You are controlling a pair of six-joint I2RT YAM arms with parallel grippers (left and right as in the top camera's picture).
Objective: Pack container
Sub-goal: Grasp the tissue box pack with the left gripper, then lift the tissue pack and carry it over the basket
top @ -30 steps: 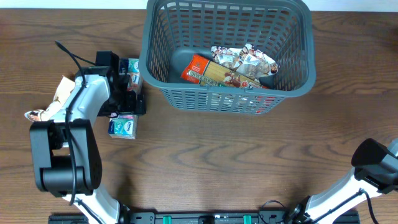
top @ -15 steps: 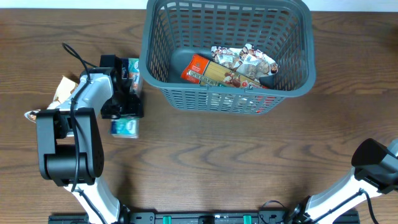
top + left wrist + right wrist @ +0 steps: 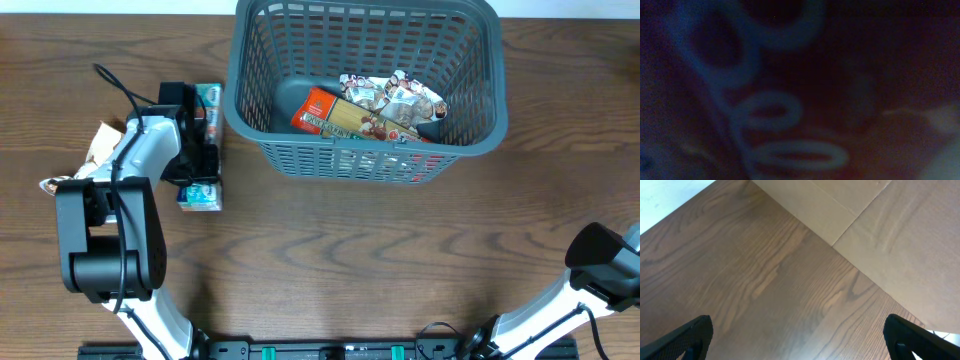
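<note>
Get a square, centred hold on the teal packet (image 3: 200, 197) before lifting, then carry it high over the rim of the basket (image 3: 365, 152), just to the right at the far middle of the table (image 3: 330, 250). Note the left gripper (image 3: 205, 160) pitched down, low over the packet; cannot tell its finger spread, wrist view too dark. Leave the right gripper (image 3: 805, 337) idle over bare wood, fingers wide apart.

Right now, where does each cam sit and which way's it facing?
Overhead: above the table, facing straight down at the basket; both arms show, left arm by a teal box.
Left wrist: pressed close to something, dark blur; no fingers discernible.
Right wrist: faces down at the table; fingers spread in the bottom corners.
Shared: overhead and right wrist both see the table.
</note>
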